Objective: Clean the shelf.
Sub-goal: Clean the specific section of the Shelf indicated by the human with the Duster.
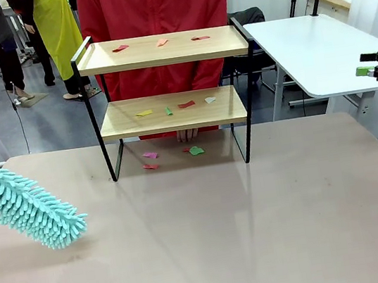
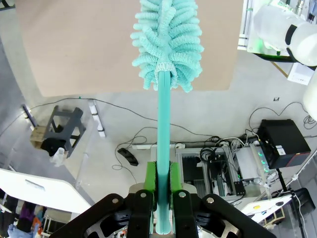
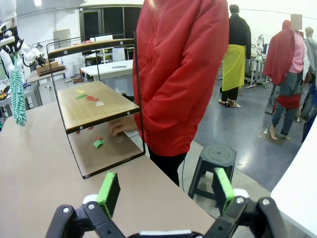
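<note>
Duster gripped, shelf not yet swept.
My left tool pinches its handle; my right tool stands spread, empty. The shelf sits at the counter's far edge, scraps on both boards. I'd bring the duster in level and sweep along each board, clear of the rails.

The small two-tier shelf, two light wooden boards in a thin black metal frame with raised side rails, stands upright on its legs toward the far side of the beige tabletop. Three reddish paper scraps lie in a row on its top board, four coloured scraps sit on the lower board, and a few loose scraps lie on the tabletop between its legs.
</note>
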Robot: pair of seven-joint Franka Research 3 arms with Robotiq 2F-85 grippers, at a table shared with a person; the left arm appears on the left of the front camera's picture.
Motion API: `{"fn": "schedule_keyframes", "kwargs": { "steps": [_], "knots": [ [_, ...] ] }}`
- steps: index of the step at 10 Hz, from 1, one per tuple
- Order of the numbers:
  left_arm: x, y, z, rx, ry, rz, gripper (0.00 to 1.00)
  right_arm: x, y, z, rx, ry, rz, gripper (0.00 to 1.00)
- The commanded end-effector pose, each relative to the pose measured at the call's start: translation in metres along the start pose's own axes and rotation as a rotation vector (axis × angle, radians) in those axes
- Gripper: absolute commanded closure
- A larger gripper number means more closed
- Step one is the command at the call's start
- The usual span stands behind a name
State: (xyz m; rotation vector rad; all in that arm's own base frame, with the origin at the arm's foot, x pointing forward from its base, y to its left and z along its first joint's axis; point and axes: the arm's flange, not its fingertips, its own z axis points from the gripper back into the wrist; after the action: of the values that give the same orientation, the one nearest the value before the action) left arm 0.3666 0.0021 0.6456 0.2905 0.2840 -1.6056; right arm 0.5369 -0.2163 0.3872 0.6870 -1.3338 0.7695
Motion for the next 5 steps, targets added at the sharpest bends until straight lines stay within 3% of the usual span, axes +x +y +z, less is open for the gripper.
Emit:
{"fn": "schedule_keyframes", "kwargs": {
  "steps": [1, 5],
  "knots": [
    [-0.0029, -0.0027, 0.0022, -0.001, 0.015, -0.006, 0.87, 0.0084, 0.0034, -0.0044, -0.013, 0.005, -0.016, 0.00],
    [0.0000, 0.0000, 0.0000, 0.000, 0.000, 0.000, 0.87, 0.0084, 0.0034, -0.0044, -0.013, 0.005, -0.016, 0.00]
  ]
}}
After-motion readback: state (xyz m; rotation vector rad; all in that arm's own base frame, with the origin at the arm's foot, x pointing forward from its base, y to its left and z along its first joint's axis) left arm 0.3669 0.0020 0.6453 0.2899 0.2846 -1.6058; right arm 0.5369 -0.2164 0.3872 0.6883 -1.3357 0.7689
